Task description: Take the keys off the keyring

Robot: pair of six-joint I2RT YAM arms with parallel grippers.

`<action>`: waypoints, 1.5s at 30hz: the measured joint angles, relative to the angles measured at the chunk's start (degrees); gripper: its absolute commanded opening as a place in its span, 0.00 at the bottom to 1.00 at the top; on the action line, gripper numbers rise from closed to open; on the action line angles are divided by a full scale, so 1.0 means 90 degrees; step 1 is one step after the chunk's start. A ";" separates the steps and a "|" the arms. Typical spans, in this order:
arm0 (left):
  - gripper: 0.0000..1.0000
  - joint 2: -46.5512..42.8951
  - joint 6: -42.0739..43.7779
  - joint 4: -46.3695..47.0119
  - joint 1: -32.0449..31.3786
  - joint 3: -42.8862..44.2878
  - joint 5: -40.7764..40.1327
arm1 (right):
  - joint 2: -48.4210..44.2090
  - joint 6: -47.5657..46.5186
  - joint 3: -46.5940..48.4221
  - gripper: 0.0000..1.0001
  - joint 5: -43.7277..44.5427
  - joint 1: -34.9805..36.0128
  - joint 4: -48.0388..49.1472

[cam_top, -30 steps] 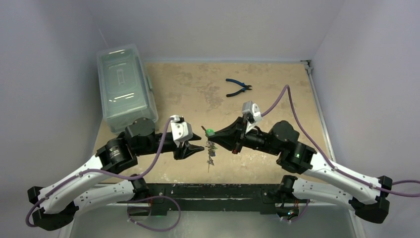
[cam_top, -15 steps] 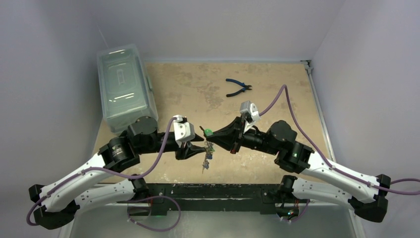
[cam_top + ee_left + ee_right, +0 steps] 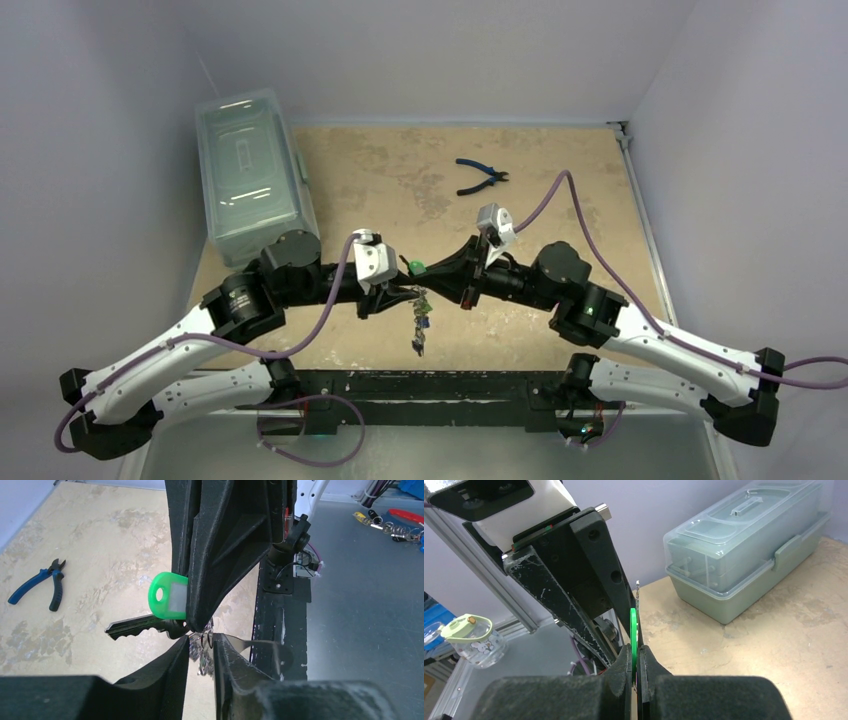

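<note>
While both arms meet tip to tip over the middle of the bench, the top view shows the green tag right where they meet. The rest of the keys hang down in a little bunch just under it. The left arm comes in from one side and the right arm from the other, so both are just as near. In the left wrist view, the right jaws come down from above and pinch the green tag, whose flat face looks at this camera. A dark key sticks out sideways just below the tag, its tip pointing away from the jaws. Thin wire of the keyring sits in the narrow gap between the left jaws. They are close together, but I cannot tell if they squeeze the wire or only stand around it. In the right wrist view, the tag is a thin green line standing up, pressed tight between the right jaws. I think the next move is a pull apart, tag one way and ring the other, so the left jaws need a firm hold first.
</note>
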 measured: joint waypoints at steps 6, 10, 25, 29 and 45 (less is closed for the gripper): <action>0.00 -0.0012 -0.0019 -0.0005 0.0000 0.0000 -0.0005 | -0.0039 0.0002 -0.0117 0.00 0.0017 0.0000 0.0085; 0.00 -0.0168 -0.0119 0.0058 -0.0002 -0.0019 -0.0056 | -0.0141 0.0007 -0.0189 0.00 0.0034 0.0000 0.0243; 0.04 -0.0685 -0.0879 0.1032 -0.0015 -0.0566 -0.0347 | -0.0517 0.0216 -0.0595 0.00 0.0308 0.0029 0.0733; 0.30 -0.0639 -0.0860 0.0971 -0.0012 -0.0551 -0.0423 | -0.0520 0.0211 -0.0595 0.00 0.0359 0.0029 0.0707; 0.52 -0.0134 -0.0697 0.0505 -0.0002 -0.0209 -0.0568 | -0.0527 0.0160 -0.0595 0.00 0.0563 0.0024 0.0585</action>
